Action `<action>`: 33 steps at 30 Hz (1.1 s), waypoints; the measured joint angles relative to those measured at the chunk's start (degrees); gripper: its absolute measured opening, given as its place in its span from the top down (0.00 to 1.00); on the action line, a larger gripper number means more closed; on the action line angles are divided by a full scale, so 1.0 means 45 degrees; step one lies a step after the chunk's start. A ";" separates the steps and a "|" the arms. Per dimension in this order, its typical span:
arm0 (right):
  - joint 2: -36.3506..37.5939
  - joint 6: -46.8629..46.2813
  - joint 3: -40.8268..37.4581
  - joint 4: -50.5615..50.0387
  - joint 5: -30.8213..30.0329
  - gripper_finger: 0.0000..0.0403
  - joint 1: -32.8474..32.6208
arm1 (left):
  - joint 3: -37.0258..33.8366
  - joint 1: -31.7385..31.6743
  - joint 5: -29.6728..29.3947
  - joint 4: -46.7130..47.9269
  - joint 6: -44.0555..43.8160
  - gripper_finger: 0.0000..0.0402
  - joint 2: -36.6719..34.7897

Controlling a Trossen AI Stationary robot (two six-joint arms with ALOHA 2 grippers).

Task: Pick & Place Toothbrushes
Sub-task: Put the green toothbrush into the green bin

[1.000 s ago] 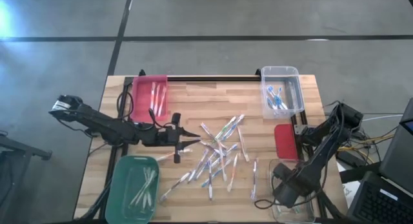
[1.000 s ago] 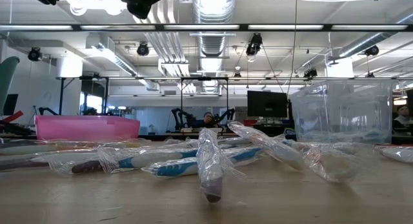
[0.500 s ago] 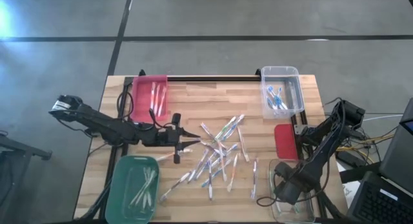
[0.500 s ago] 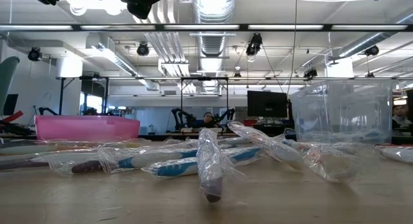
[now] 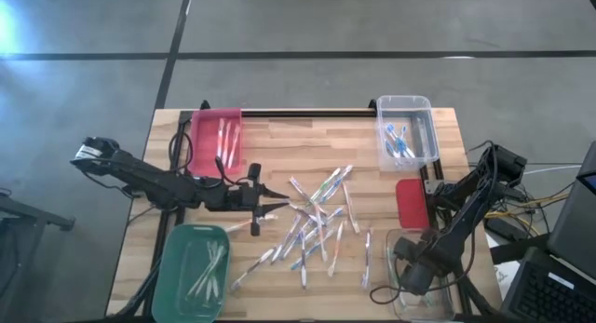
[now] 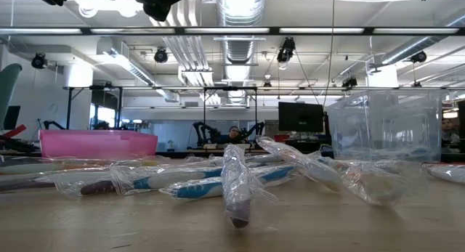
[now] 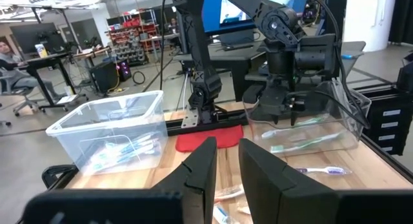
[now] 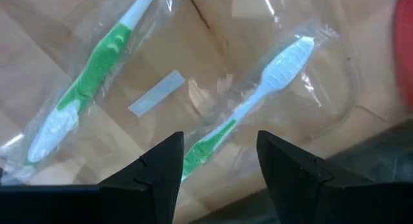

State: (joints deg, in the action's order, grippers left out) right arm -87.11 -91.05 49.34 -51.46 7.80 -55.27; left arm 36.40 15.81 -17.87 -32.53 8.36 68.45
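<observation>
A light wooden table (image 5: 279, 141) stands on a grey floor. At the lower right of the high view, the right gripper (image 8: 216, 156) hangs over a clear rectangular plastic bin (image 5: 449, 306), its fingers apart and holding nothing. The right wrist view shows what the high view hides: two green-and-white wrapped toothbrushes (image 8: 255, 98) in that bin, both lying diagonally, with heads toward the frame's upper right. The left gripper (image 5: 279, 202), left of centre, has its fingers slightly apart and empty, pointing at the scattered toothbrush pile (image 5: 317, 225) at the table's middle, its pieces lying in many directions.
</observation>
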 joint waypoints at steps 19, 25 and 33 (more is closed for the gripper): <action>-0.0313 0.0749 0.0720 -0.0032 -0.0434 0.56 0.0000 | 0.0000 0.0000 0.0000 -0.0005 0.0115 0.82 0.0005; -0.1021 0.1912 0.0720 -0.0041 -0.0327 0.54 -0.0049 | 0.0000 0.0000 0.0000 -0.0001 0.0112 0.82 0.0005; -0.1078 0.1906 0.0725 -0.0133 -0.0048 0.51 -0.0298 | 0.0000 0.0000 -0.0004 -0.0004 0.0107 0.82 0.0005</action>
State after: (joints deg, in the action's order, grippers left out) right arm -91.96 -82.48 52.60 -52.06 7.59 -56.60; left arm 36.40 15.81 -17.89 -32.55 8.84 68.47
